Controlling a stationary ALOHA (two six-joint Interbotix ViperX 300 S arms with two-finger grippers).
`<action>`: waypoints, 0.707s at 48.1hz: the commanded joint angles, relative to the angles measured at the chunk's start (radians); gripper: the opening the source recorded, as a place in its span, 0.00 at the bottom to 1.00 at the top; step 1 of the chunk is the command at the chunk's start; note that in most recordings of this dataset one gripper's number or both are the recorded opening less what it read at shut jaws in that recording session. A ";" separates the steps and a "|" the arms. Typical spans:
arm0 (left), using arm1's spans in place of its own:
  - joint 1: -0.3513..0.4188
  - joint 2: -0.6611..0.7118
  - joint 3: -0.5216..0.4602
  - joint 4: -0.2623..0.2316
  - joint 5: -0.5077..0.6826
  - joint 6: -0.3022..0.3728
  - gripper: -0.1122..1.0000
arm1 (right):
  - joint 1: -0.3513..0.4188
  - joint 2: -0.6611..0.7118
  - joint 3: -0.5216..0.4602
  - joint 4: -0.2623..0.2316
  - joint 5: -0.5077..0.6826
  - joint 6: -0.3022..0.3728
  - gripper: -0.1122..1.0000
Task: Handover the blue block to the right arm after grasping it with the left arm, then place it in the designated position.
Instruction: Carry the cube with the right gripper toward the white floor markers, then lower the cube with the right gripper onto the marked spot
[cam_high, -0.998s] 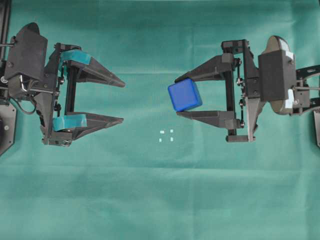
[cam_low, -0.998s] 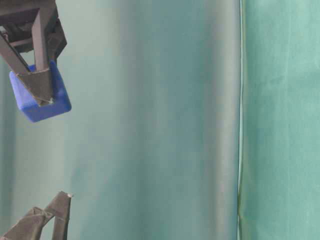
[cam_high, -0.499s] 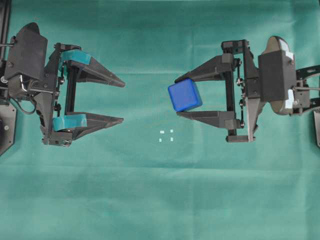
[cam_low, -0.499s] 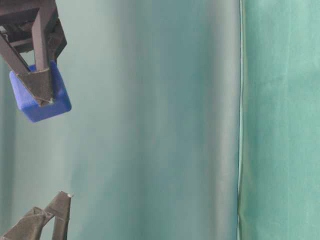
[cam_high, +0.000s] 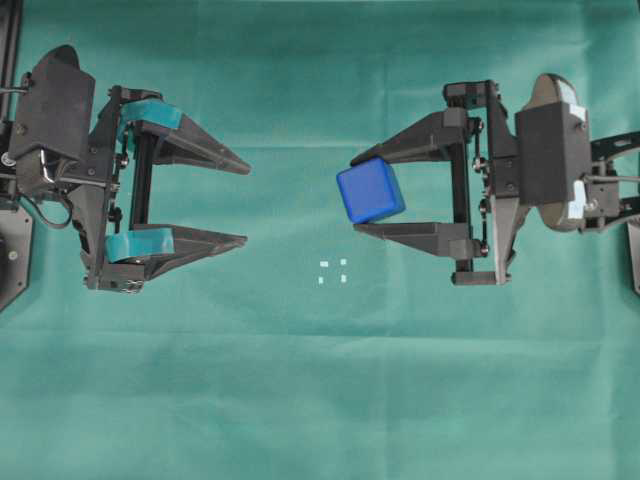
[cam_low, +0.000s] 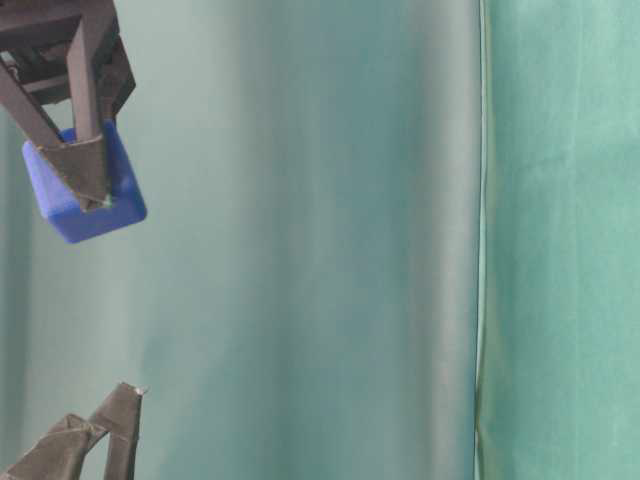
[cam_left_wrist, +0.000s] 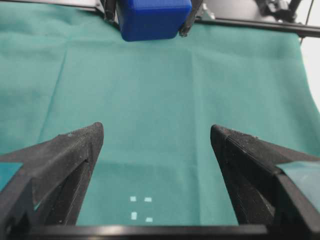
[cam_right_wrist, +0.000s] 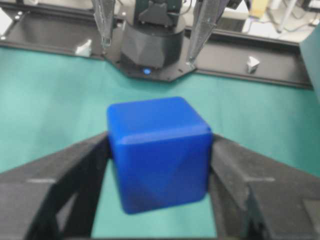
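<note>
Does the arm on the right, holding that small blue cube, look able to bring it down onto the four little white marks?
Probably yes. The right gripper grips the bright blue cube, and the white marks lie just beside it on bare green cloth. The open left gripper sits well off.

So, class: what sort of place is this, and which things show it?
Probably a robotics lab test bench: a green cloth over the table, two facing arms on black frame rails, and small white marks for placing a blue block.

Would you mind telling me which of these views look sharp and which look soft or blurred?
Overhead view: evenly lit and sharp, blue block and white marks crisp. Right wrist view: block soft, background blurred. Table-level view: green cloth shaded in soft vertical bands.
</note>
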 joint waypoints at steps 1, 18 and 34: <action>0.003 -0.003 -0.026 0.002 -0.011 -0.002 1.00 | 0.009 -0.017 -0.018 0.003 0.023 0.003 0.63; 0.003 -0.003 -0.026 0.002 -0.011 -0.002 1.00 | 0.057 -0.017 -0.017 0.043 0.206 0.006 0.63; 0.003 -0.003 -0.026 0.002 -0.011 0.000 1.00 | 0.095 -0.017 -0.015 0.092 0.339 0.005 0.63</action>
